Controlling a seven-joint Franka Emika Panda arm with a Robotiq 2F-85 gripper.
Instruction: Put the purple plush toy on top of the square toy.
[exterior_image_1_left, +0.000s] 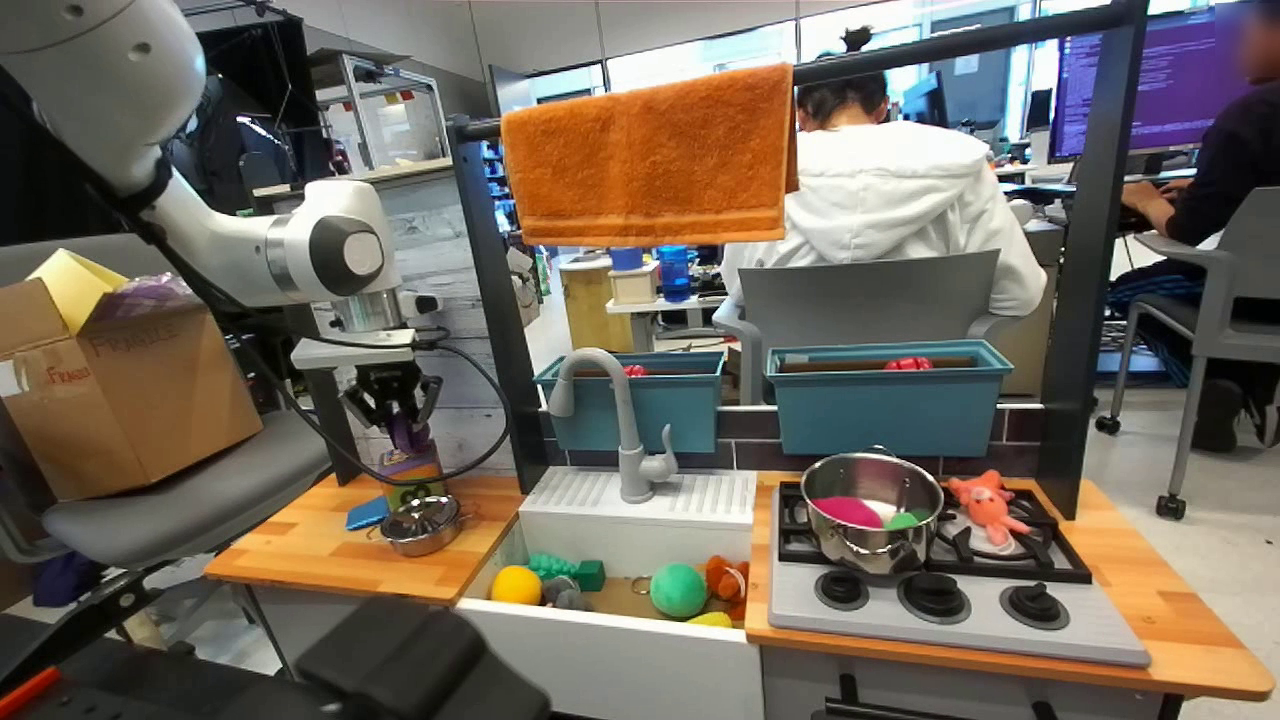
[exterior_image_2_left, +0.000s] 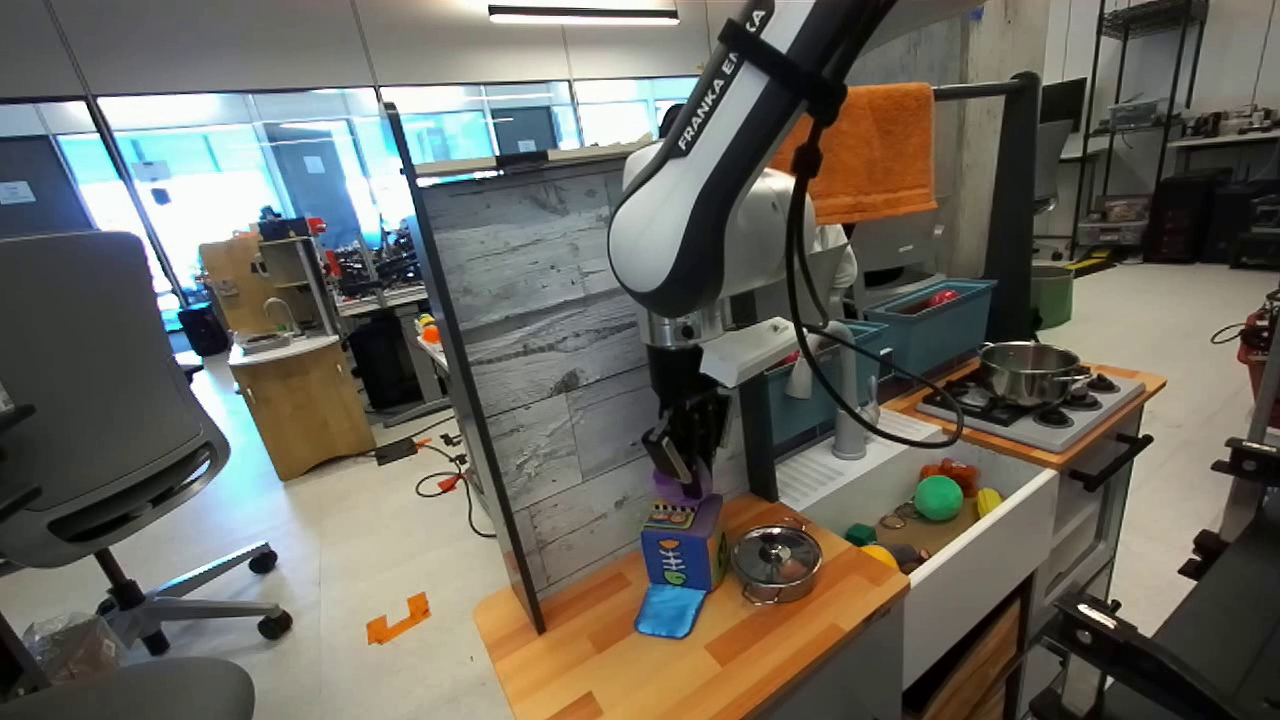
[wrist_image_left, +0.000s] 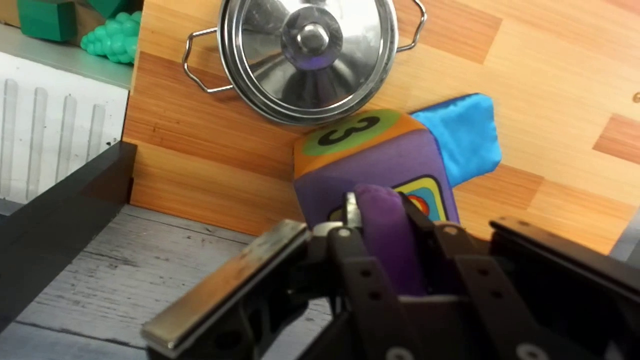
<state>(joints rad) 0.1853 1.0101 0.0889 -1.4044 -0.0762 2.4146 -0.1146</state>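
Note:
My gripper is shut on the purple plush toy, which stands between the two fingers. The square toy is a soft cube with purple, orange and blue faces and a blue flap, standing on the wooden counter. In both exterior views the gripper points down over the cube. The plush toy is right over the cube's top. I cannot tell whether it touches the top. Its upper part is hidden between the fingers.
A small lidded metal pot stands close beside the cube. A grey plank wall rises behind it. The sink holds toys and balls, with a grey faucet. A steel pot stands on the stove at the far side.

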